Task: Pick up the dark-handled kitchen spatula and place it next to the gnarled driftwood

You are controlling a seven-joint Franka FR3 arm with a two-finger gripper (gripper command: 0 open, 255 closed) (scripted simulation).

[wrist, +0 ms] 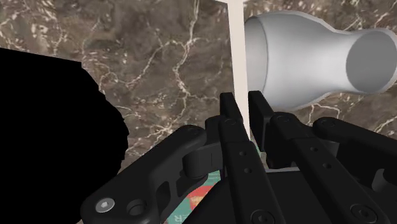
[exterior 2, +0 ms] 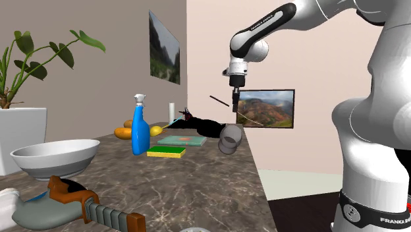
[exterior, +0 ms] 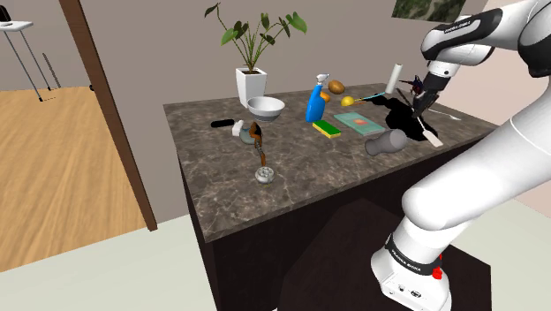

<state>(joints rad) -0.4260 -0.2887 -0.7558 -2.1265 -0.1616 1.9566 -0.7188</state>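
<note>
My black gripper (exterior: pixel 420 104) hangs above the right end of the marble counter, shut on the thin spatula (exterior: pixel 430 131). The spatula slants through the fingers, its pale blade end pointing down toward the counter. In the second exterior view it shows as a slim stick (exterior 2: pixel 242 117) crossing the gripper (exterior 2: pixel 234 103). In the wrist view its pale strip (wrist: pixel 236 57) runs out from between the clasped fingertips (wrist: pixel 228 105). The driftwood (exterior: pixel 397 111) is a dark, jagged lump on the counter right beside and below the gripper, also visible as driftwood (exterior 2: pixel 208 125) and driftwood (wrist: pixel 51 121).
A grey vase (exterior: pixel 387 141) lies on its side next to the driftwood, under the spatula (wrist: pixel 305 57). A teal book (exterior: pixel 363 124), yellow-green sponge (exterior: pixel 327 129), blue spray bottle (exterior: pixel 315 104), white bowl (exterior: pixel 265 108) and potted plant (exterior: pixel 252 81) stand further along. The counter edge is close on the right.
</note>
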